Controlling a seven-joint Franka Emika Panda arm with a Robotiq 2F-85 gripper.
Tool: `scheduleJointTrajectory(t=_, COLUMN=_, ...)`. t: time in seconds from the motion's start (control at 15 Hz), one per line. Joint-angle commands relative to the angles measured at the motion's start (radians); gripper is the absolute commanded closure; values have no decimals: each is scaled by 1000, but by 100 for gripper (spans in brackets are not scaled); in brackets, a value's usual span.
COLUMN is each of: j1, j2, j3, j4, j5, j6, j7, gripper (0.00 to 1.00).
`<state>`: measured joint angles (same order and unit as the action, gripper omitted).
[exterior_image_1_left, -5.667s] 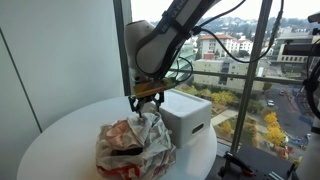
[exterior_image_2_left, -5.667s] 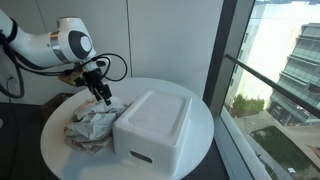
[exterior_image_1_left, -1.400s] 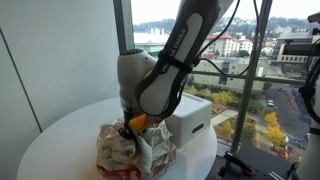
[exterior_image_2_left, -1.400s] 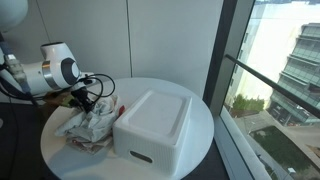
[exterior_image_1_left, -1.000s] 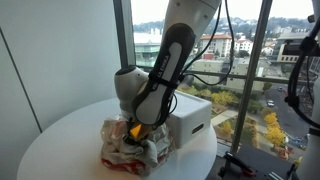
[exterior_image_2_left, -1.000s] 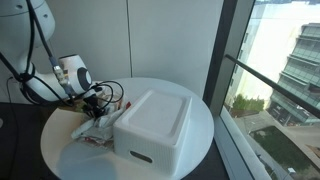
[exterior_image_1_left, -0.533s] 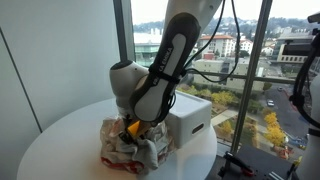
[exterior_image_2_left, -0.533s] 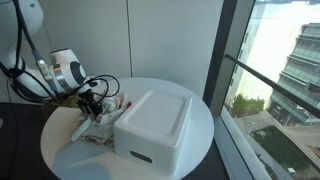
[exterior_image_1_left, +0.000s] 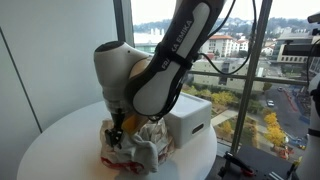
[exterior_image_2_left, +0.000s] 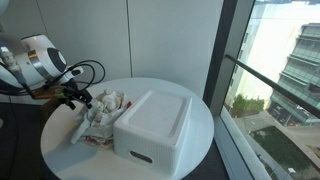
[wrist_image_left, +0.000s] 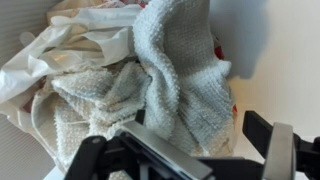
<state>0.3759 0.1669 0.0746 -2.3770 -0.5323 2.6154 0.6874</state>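
One pincer: the Robotiq gripper (exterior_image_2_left: 78, 98) has its jaws spread wide with nothing clamped. In the wrist view the two fingers (wrist_image_left: 92, 160) sit far apart at the bottom edge.
Nearest thing: a crumpled heap of white and grey towels on a red-printed plastic bag. It's right in front of the fingertips.
Contact: honestly can't tell if a finger brushes the fabric. It's that close, but nothing is pinched.
Wrist view detail: a thick fold of terry cloth (wrist_image_left: 180, 75) drapes straight ahead of the open jaws. Thinner, smoother white plastic (wrist_image_left: 60, 60) is bunched off toward the fingers' left.
Pincer height: low, down at the heap's level, at the heap's outer edge in both exterior views.
Beyond the heap: a white rectangular foam box with a lid (exterior_image_2_left: 155, 120). It's on the far side of the towels from the pincer and pressed up against them.
Underneath: a round white table (exterior_image_2_left: 203, 140) carries the heap and box, with the pincer hovering low over its near part.
Arm: it bends down over the heap in an exterior view (exterior_image_1_left: 150, 75) and hides part of it.
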Motion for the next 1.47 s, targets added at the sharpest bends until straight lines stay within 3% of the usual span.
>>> scheduleJointTrajectory(t=0.0, j1=-19, j2=30, j3=71, j4=48, j5=73, j6=0, j7=-153, gripper=0)
scheduleJointTrajectory(t=0.47, j1=-14, j2=148, j3=126, j4=211, j5=183, j6=-62, j7=-411, gripper=0)
scheduleJointTrajectory(t=0.8, j1=-34, j2=260, j3=126, j4=325, j5=280, j6=-106, j7=-548, gripper=0)
scheduleJointTrajectory(t=1.4, j1=-70, j2=396, j3=108, j4=415, j5=375, j6=-148, j7=-622, gripper=0)
